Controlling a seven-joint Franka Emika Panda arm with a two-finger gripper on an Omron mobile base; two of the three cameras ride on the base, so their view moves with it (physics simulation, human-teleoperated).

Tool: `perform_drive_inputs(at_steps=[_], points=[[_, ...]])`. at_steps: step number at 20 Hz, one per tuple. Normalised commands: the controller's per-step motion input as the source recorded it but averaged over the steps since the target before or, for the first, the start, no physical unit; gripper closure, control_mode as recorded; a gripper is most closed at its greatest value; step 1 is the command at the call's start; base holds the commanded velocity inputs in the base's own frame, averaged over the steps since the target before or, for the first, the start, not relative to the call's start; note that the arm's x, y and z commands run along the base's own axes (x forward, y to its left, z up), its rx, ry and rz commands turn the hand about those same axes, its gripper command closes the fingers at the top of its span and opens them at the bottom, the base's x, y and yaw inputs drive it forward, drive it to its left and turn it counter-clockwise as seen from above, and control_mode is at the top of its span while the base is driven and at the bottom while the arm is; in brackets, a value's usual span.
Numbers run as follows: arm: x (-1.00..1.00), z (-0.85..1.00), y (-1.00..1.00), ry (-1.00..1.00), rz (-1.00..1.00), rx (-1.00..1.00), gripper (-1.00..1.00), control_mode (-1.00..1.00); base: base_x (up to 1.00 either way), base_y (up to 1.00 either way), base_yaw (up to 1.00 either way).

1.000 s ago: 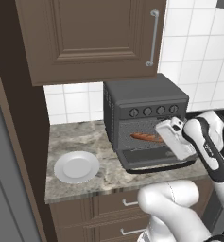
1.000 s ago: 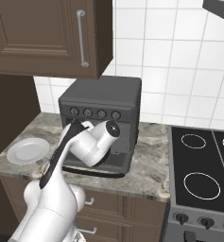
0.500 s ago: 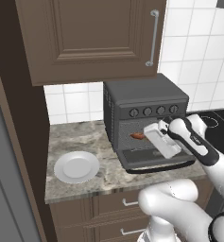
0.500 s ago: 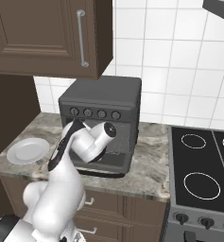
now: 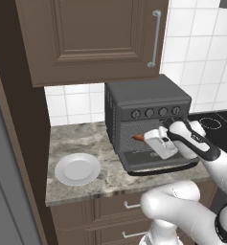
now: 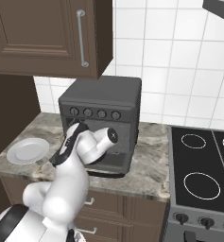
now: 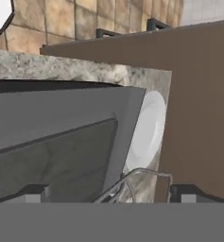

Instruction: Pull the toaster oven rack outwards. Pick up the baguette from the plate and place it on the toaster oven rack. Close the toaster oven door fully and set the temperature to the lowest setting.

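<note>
The toaster oven [image 5: 148, 103] [image 6: 104, 101] stands on the counter with its toaster oven door [image 5: 155, 160] [image 7: 52, 142] dropped open. The baguette [image 5: 138, 138] lies inside the cavity, and only its left end shows past my hand. My hand hides the toaster oven rack beneath it. The gripper [image 5: 153, 143] [image 7: 111, 194] hovers just above the open door in front of the cavity, pointing left toward the plate, open and holding nothing. The white plate [image 5: 77, 168] [image 6: 27, 150] [image 7: 149, 130] lies bare on the counter left of the oven.
A brown wall cabinet [image 5: 96, 38] hangs above the oven. The black stovetop [image 6: 203, 165] lies to the right. A dark tall panel [image 5: 14, 143] bounds the counter on the left. Drawers [image 5: 119, 210] sit below the counter edge.
My hand has sunk a little and shifted left in front of the oven opening, and the forearm has swung lower. The jaws stayed open; the baguette, door and plate have not moved.
</note>
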Motion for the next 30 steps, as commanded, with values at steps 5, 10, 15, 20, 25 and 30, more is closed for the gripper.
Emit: perform_drive_inputs(at_steps=[5, 10, 15, 20, 25, 30], points=[[0.08, -0.18, 0.19, -0.21, 0.08, 0.00, -1.00, -1.00, 0.00, 0.00, 0.00], [0.29, -0.16, 0.29, -0.09, 0.04, -0.01, -1.00, -1.00, 0.00, 0.00, 0.00], [0.47, -0.18, 0.22, -0.05, 0.01, -0.02, -1.00, -1.00, 0.00, 0.00, 0.00], [0.66, -0.28, 0.04, -0.12, 0.00, 0.00, -1.00, -1.00, 0.00, 0.00, 0.00], [0.75, -0.42, -0.05, -0.23, 0.01, 0.01, -1.00, -1.00, 0.00, 0.00, 0.00], [-0.21, -0.37, -0.94, -0.62, 0.00, 0.29, -1.00, -1.00, 0.00, 0.00, 0.00]])
